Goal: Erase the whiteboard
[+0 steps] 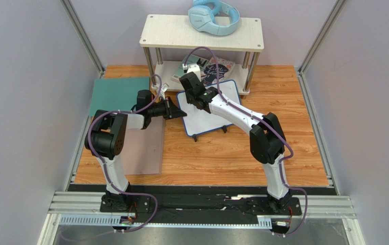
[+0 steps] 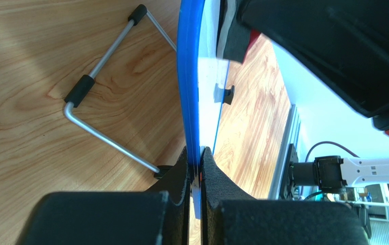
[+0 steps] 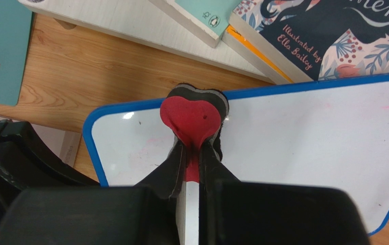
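The whiteboard (image 1: 204,120), white with a blue rounded frame, lies tilted on the wooden table below the shelf. My left gripper (image 1: 177,111) is shut on its left blue edge (image 2: 190,92), seen edge-on in the left wrist view. My right gripper (image 1: 194,91) is shut on a red heart-shaped eraser (image 3: 191,118) with a grey and black felt base, pressed on the board's upper left area (image 3: 304,132). Faint pink smudges show on the white surface (image 3: 150,145). The board's wire stand (image 2: 104,97) with black grips shows under it.
A low white shelf (image 1: 165,35) stands at the back with blue headphones (image 1: 214,16) on top and books (image 3: 329,30) on its lower level, close to the board's far edge. A teal mat (image 1: 117,94) and a grey-brown mat (image 1: 148,148) lie at the left.
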You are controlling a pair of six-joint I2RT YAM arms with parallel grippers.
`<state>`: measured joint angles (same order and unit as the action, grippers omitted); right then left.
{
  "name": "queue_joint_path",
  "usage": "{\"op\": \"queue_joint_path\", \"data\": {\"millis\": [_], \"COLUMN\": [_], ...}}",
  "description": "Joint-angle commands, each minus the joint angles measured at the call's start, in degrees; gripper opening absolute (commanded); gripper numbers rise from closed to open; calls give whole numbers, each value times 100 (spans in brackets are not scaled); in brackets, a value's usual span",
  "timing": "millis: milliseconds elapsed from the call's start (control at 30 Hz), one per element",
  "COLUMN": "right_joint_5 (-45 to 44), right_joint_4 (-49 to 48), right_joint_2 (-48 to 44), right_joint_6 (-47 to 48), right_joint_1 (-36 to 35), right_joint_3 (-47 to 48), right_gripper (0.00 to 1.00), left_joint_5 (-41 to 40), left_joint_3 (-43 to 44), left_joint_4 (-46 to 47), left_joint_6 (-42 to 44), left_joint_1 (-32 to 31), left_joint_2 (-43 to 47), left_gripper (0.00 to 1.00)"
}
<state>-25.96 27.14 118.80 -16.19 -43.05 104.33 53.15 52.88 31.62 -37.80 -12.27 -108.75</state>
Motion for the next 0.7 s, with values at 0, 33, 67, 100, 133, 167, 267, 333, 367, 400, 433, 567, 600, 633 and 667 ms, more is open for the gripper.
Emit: {"op": "queue_joint_path", "data": {"millis": [0,33,67,100,133,167,267,333,367,400,433,567,600,633,667], "right_joint_5": [29,20,29,55,55,55,90,169,222,249,197,135,143,178,179], "right_joint_4": [-718,-771,-832,-867,-964,-1008,-1052,-1026,-1061,-1096,-1088,-886,-859,-876,-868], "right_joint_2": [275,266,249,214,196,196,257,310,319,336,380,468,460,433,355], "right_joint_6": [28,36,36,45,45,71,72,63,63,89,150,248,247,239,230], "right_joint_1": [16,16,7,7,-2,-2,-2,-11,-28,-54,-72,-143,-151,-160,-178], "right_joint_3": [421,421,386,369,360,342,430,500,500,500,561,597,519,431,230], "right_gripper": [0,0,0,0,0,0,0,0,0,0,0,0,0,0,0], "left_joint_5": [-50,-50,-50,-41,-50,-50,-50,-50,-41,-50,-50,-59,-59,-50,-50], "left_joint_3": [47,47,55,55,64,73,73,73,82,82,82,91,91,99,91], "left_joint_4": [-24,-24,-33,-50,-59,-68,-85,-94,-94,-103,-94,-112,-112,-121,-121], "left_joint_6": [352,352,361,361,370,379,388,388,388,388,396,396,396,396,396], "left_joint_1": [-56,-56,-65,-65,-65,-65,-74,-74,-82,-82,-82,-82,-82,-82,-82], "left_joint_2": [-32,-32,-32,-32,-32,-32,-32,-32,-32,-32,-32,-32,-41,-41,-41], "left_gripper": [0,0,0,0,0,0,0,0,0,0,0,0,0,0,0]}}
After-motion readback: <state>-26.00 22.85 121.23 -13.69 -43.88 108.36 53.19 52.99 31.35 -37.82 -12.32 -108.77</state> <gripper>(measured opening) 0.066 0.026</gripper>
